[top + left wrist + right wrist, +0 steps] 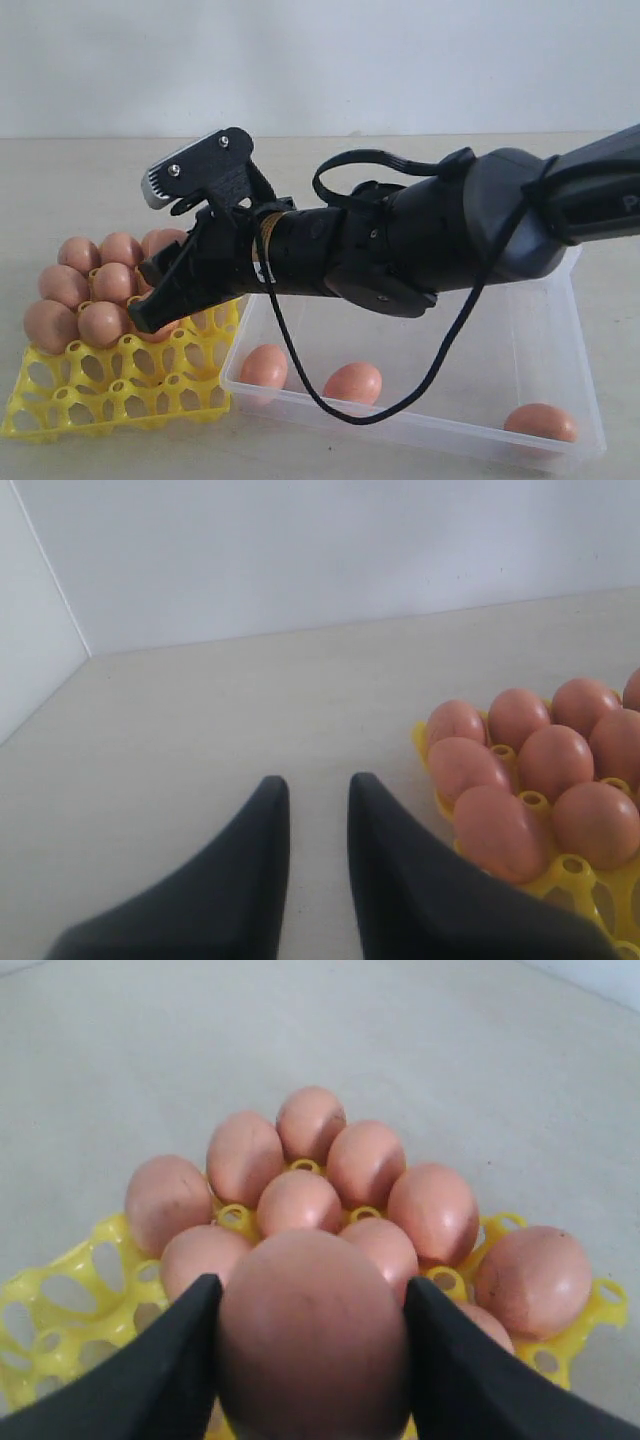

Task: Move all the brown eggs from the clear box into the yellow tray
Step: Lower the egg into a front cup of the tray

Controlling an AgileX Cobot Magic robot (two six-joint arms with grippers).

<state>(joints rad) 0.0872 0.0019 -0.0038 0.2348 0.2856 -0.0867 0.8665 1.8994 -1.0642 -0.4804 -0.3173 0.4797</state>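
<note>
Right wrist view first, Ben: how does the right gripper (310, 1290) stand?

Ben: Clamped on one brown egg (312, 1345), with a black finger (165, 1375) against each side. It is held just over the yellow tray (60, 1300).

Mia: And the brown eggs (298, 1200) in the tray?

Ben: I count ten, in neighbouring cells. One of them (487, 1325) is half hidden behind a finger, and the held egg covers whatever lies under it.

Mia: The exterior view?

Ben: The right arm (430, 235) crosses the tray, so only eight or so eggs show there. The held one is hard to make out between the fingers. Three more eggs lie well apart in the clear box (440, 430), just beside the tray.

Mia: The left gripper (318, 785)?

Ben: Its tips stand a little apart with nothing between them, over bare table (200, 710) near the tray's corner. That view cuts the tray off. Nine eggs show, one only as a sliver.
</note>
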